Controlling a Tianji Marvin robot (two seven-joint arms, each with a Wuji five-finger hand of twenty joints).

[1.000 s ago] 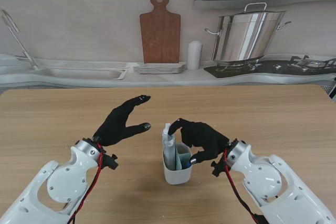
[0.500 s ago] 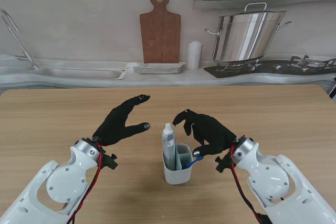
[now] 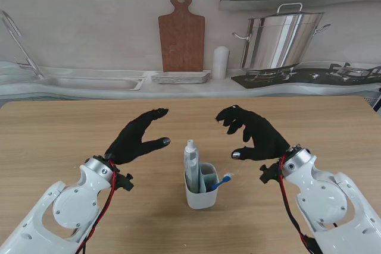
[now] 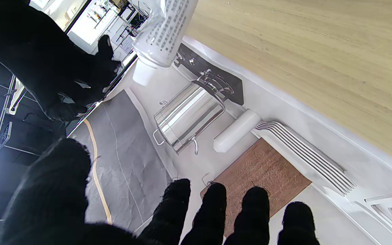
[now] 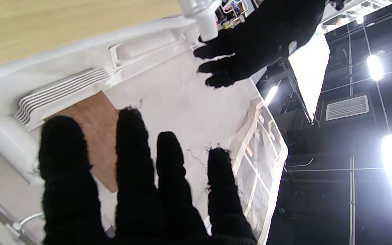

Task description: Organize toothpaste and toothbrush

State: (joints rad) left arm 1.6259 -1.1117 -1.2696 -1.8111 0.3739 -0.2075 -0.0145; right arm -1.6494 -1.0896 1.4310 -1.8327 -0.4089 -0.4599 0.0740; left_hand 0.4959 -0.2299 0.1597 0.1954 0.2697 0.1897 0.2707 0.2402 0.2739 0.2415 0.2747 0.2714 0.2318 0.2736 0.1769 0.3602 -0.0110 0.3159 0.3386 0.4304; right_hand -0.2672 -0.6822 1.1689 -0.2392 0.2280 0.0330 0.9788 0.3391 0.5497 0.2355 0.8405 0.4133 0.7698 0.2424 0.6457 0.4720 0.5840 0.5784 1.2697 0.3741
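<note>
1. Table (image 3: 333, 123): bare wood. My working area sits near its middle, between the two arms.
2. Right hand (image 3: 253, 135): hovers to the right of the cup and a little farther from me, holding nothing. Fingers apart and loosely curled, thumb tip pointing toward the cup. I judge it clear of the cup on purpose, so nothing gets knocked.
3. Left hand (image 3: 138, 137): empty too, to the left of the cup. Fingers together and extended, thumb apart, palm turned toward the cup as if ready to steady it.
4. Cup (image 3: 201, 194): small white holder, upright, apart from both hands.
5. Toothpaste (image 3: 191, 165): white tube standing cap-up in the cup's left side.
6. Toothbrush (image 3: 221, 181): blue, leaning out over the right rim.
7. Both items are housed; task looks essentially done.
</note>
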